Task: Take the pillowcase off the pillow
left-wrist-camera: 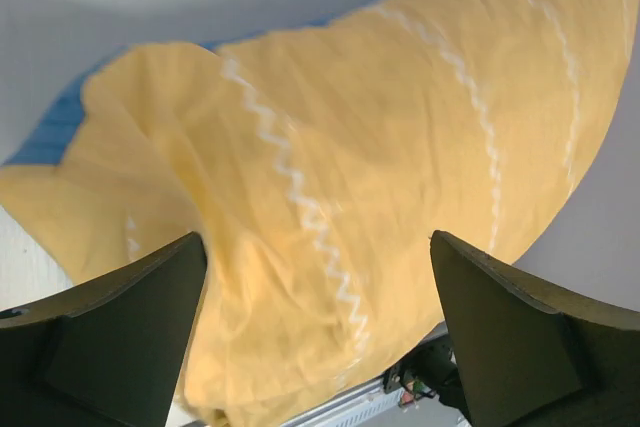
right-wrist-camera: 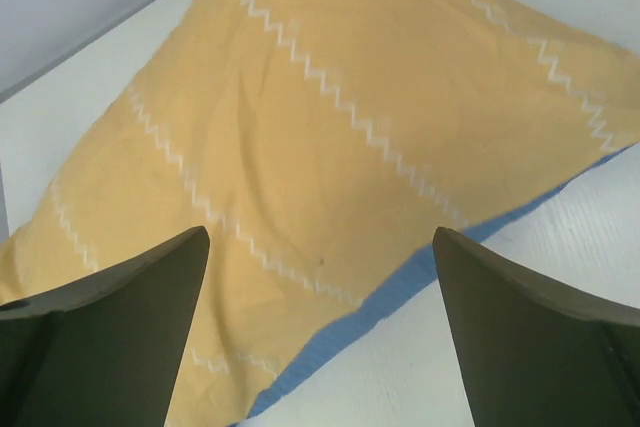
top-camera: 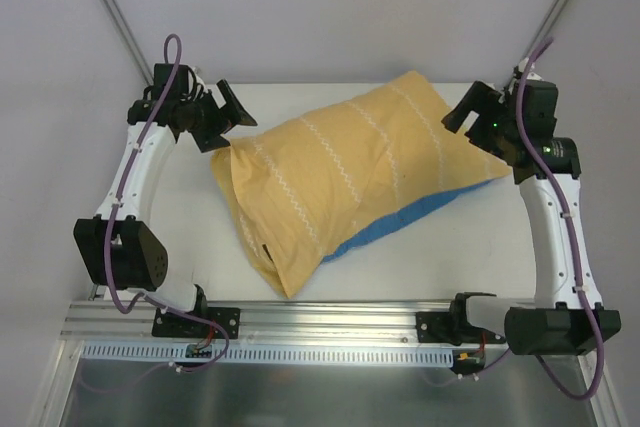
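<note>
Top external view: the pillowcase [top-camera: 340, 172] lies across the middle of the white surface [top-camera: 180, 237], set at a slant, its yellow-orange face up with thin white zigzag lines running across it. A strip of its blue face [top-camera: 420, 212] peeks out along the near right edge. The case looks full and rounded, so the pillow seems to be inside it, though none of its white shows from where I stand. The left end of the case is rumpled, with a fold standing up at the far left corner.

The left tool [top-camera: 225, 119] sits at that far left corner, its two dark fingers spread wide with nothing gripped between them. Whether a fingertip brushes the fabric I cannot tell. From the left wrist, the creased yellow cloth fills the gap beyond the spread fingers.

The right tool [top-camera: 478, 125] hangs at the far right corner of the case, jaws likewise wide apart and holding nothing. From the right wrist, the yellow face spreads out below, clear of both fingers.

A metal rail [top-camera: 330, 317] runs along the near edge, carrying both arm bases.
</note>
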### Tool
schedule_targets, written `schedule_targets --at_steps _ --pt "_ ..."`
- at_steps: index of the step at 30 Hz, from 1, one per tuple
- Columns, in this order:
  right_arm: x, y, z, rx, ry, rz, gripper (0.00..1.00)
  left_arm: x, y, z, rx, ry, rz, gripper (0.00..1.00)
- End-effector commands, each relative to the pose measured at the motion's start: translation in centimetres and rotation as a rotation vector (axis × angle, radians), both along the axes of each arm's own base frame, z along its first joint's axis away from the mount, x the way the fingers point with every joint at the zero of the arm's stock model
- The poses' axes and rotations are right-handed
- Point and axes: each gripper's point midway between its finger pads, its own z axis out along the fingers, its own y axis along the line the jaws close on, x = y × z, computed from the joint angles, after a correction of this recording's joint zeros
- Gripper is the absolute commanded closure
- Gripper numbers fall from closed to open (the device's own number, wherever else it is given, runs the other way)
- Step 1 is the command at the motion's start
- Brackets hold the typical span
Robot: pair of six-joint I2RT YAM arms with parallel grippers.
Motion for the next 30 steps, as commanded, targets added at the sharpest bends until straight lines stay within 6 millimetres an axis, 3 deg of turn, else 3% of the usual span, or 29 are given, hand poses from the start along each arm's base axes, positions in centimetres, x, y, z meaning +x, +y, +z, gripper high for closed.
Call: schedule_targets --at_steps 1,3,8,12,13,15,16,18,19,20,21,22,23,24,27,28,30 --pt "-0.1 2.7 -0.7 -0.062 -0.017 0.095 0.00 -1.9 -0.6 -2.0 -0.011 0.055 -0.042 0.06" --pt "-0.7 4.2 -2.2 -0.078 0.017 0.133 0.01 -2.6 -0.9 -3.4 -0.035 0.084 -0.041 0.07" --pt "-2.4 7.3 -3.1 -0.122 0.023 0.240 0.01 -4.0 -0.6 -5.5 -0.020 0.106 -0.021 0.07" --pt "-4.4 10.9 -3.7 -0.219 0.015 0.380 0.00 -4.8 1.3 -5.0 0.051 0.061 0.042 0.07" --pt "-5.7 13.2 -3.8 -0.250 0.002 0.466 0.00 -5.1 1.6 -4.1 0.050 0.036 0.058 0.07" --pt "-6.5 14.8 -4.0 -0.320 -0.016 0.502 0.00 -5.7 2.7 -3.6 0.043 0.018 0.101 0.07" --pt "-8.0 17.4 -4.1 -0.350 -0.040 0.588 0.00 -6.0 2.9 -3.4 0.037 0.014 0.114 0.08" --pt "-8.6 19.6 -4.4 -0.433 -0.068 0.628 0.00 -6.5 3.2 -3.3 0.022 0.013 0.131 0.08" --pt "-10.2 22.2 -4.0 -0.459 -0.105 0.712 0.01 -6.9 3.4 -3.1 0.009 0.009 0.142 0.08" --pt "-10.6 23.4 -3.9 -0.485 -0.116 0.738 0.00 -7.1 3.4 -3.1 -0.001 0.008 0.143 0.09" --pt "-10.5 24.6 -5.2 -0.546 -0.091 0.745 0.00 -7.5 3.2 -2.8 -0.015 0.003 0.135 0.09" --pt "-11.8 26.5 -5.3 -0.591 -0.106 0.818 0.00 -7.8 3.3 -2.8 -0.025 0.007 0.139 0.09" --pt "-12.1 28.1 -4.2 -0.596 -0.135 0.837 0.00 -8.3 3.2 -3.1 -0.035 0.021 0.141 0.09" --pt "-12.1 29.4 -5.6 -0.664 -0.116 0.865 0.01 -8.6 3.2 -3.3 -0.042 0.023 0.141 0.09" --pt "-14.2 33.5 -5.4 -0.702 -0.165 0.973 0.00 -10.3 2.5 -4.6 -0.072 0.057 0.122 0.14" --pt "-15.0 34.9 -6.7 -0.733 -0.156 1.014 0.01 -11.3 1.9 -5.7 -0.101 0.091 0.108 0.15" --pt "-15.7 36.8 -6.7 -0.730 -0.175 1.051 0.00 -12.4 1.6 -7.0 -0.117 0.129 0.111 0.21"
